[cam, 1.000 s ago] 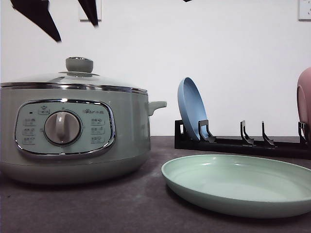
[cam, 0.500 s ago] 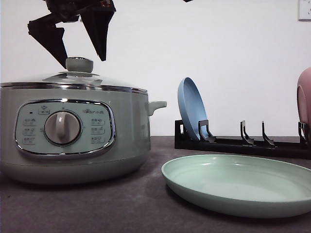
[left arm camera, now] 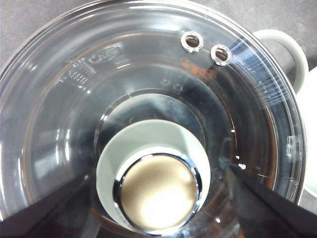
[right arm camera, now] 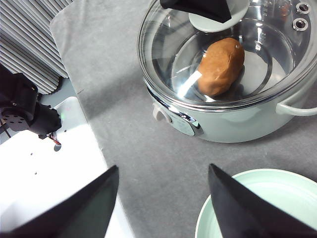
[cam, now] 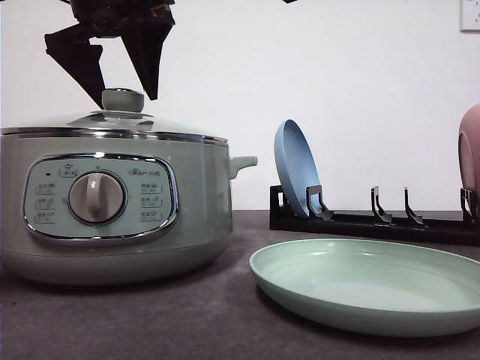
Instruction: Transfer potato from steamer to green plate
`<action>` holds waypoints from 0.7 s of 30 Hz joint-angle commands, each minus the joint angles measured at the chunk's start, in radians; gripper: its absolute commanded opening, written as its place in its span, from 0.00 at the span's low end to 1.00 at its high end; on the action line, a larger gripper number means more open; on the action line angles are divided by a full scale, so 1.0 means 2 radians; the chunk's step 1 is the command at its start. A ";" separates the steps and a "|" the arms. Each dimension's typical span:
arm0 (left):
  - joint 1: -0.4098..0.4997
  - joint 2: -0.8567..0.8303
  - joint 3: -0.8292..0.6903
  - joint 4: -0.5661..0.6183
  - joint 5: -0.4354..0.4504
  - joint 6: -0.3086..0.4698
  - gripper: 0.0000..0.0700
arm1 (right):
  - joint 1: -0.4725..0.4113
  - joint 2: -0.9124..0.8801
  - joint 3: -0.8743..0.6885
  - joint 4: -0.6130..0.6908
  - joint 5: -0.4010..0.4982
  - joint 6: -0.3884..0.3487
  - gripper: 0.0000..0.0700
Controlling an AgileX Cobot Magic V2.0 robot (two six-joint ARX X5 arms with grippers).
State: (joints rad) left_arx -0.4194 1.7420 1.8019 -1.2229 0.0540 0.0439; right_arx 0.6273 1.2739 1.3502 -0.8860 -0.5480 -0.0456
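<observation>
A plain white wall (cam: 360,75) rises behind the dark grey table (cam: 187,322).

Lab mock kitchen: steamer (cam: 112,202), plate rack (cam: 375,217) on grey-clothed bench (cam: 187,315), blank wall.

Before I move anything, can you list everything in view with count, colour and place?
steamer: one, pale sage green, left on the table, glass lid still on.
lid knob: one, green with a chrome top, at the lid's centre.
potato: one, orange-brown, inside the steamer under the lid.
green plate: one, mint green, flat on the table right of the steamer.
blue plate: one, standing in the rack.
pink plate: one, at the rack's right end.
dish rack: one, black, behind the green plate.
left gripper: fingers open, astride the knob.
right gripper: fingers open, above the table.
</observation>
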 commanded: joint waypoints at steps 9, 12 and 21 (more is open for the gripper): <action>-0.003 0.017 0.018 -0.002 -0.001 0.005 0.60 | 0.002 0.005 0.008 0.001 0.000 -0.006 0.51; -0.003 0.018 0.018 -0.002 -0.001 0.003 0.60 | 0.002 0.005 0.008 0.001 0.000 -0.006 0.51; -0.003 0.020 0.018 -0.007 -0.001 0.000 0.36 | 0.002 0.005 0.008 0.002 0.000 -0.006 0.51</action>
State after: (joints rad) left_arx -0.4192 1.7542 1.8030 -1.2373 0.0473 0.0429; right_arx 0.6273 1.2739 1.3502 -0.8860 -0.5476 -0.0456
